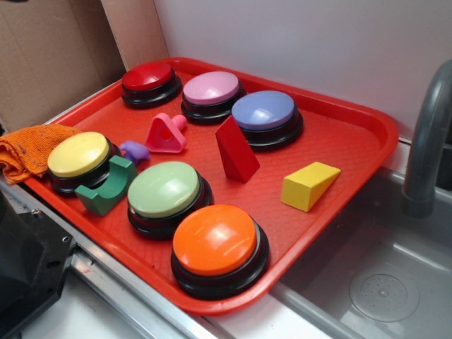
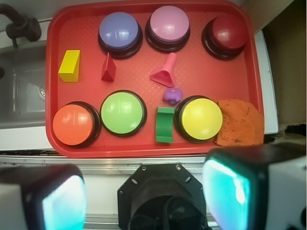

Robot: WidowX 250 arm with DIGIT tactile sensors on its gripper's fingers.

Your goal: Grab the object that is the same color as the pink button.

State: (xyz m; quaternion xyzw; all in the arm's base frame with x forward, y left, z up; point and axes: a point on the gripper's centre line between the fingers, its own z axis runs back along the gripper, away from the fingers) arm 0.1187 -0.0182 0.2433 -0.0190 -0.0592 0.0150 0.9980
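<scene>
The bright pink triangular block (image 1: 165,134) with a round hole and a short peg lies on the red tray (image 1: 339,141), between the red button and the red wedge. In the wrist view the block (image 2: 166,72) lies just below the pale pink button (image 2: 169,24). The pink button (image 1: 211,89) sits in the tray's back row, between the red and lavender-blue buttons. My gripper (image 2: 144,201) is high above the tray's near edge, far from the block. Its jaws stand wide apart and empty. The gripper does not show in the exterior view.
On the tray are also a red button (image 1: 148,78), lavender-blue button (image 1: 263,111), yellow button (image 1: 78,155), green button (image 1: 164,191), orange button (image 1: 215,241), a red wedge (image 1: 235,150), yellow wedge (image 1: 308,185), green arch (image 1: 107,189) and small purple piece (image 1: 134,150). An orange cloth (image 1: 28,148) lies at the left, a sink (image 1: 395,282) and faucet (image 1: 427,134) at the right.
</scene>
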